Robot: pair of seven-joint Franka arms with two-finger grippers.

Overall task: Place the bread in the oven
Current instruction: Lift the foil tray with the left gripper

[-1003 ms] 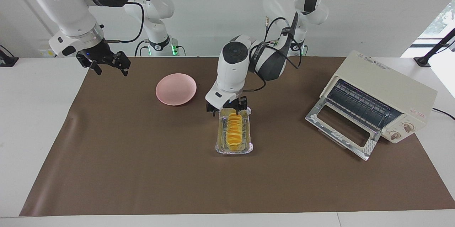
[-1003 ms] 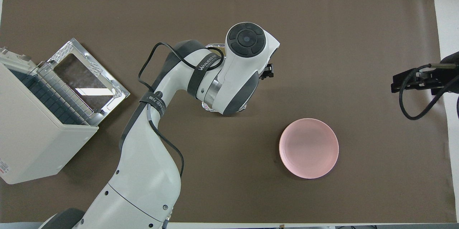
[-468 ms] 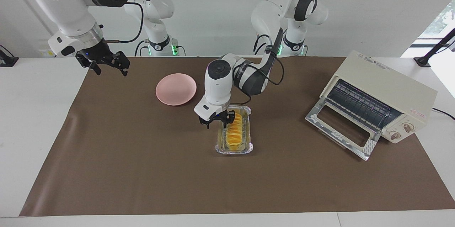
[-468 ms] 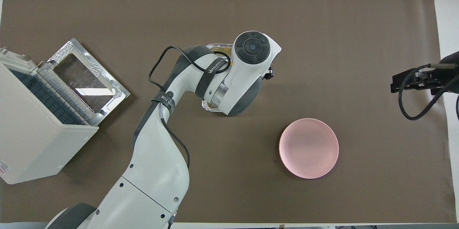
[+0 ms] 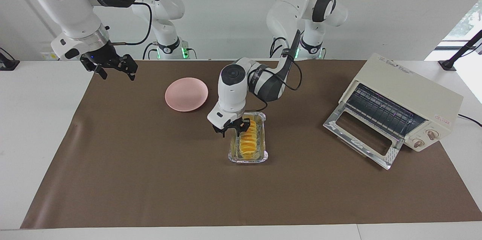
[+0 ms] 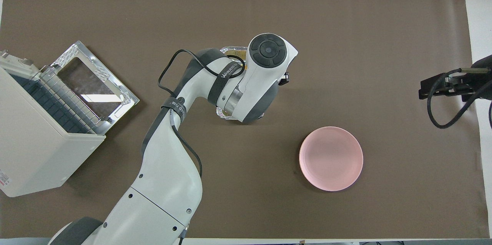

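The ridged golden-yellow bread [image 5: 249, 139] lies in a silver foil tray [image 5: 248, 160] at the middle of the mat. My left gripper [image 5: 232, 131] is low at the tray's long side toward the right arm's end. It is open, with one finger outside the rim and the other inside beside the bread. From overhead the left arm hides the bread and only the tray's rim [image 6: 230, 50] shows. The cream oven [image 5: 408, 95] stands at the left arm's end with its glass door [image 5: 361, 136] folded down. My right gripper [image 5: 113, 67] waits open over the mat's edge.
A round pink plate [image 5: 186, 94] lies nearer to the robots than the tray, toward the right arm's end. The oven's wire rack [image 6: 69, 101] shows above the lowered door [image 6: 92, 83]. The brown mat [image 5: 150, 180] covers most of the table.
My left gripper came almost straight down at the tray's long side, and its fingers have drawn closer together. Bread, tray and right arm have not moved.
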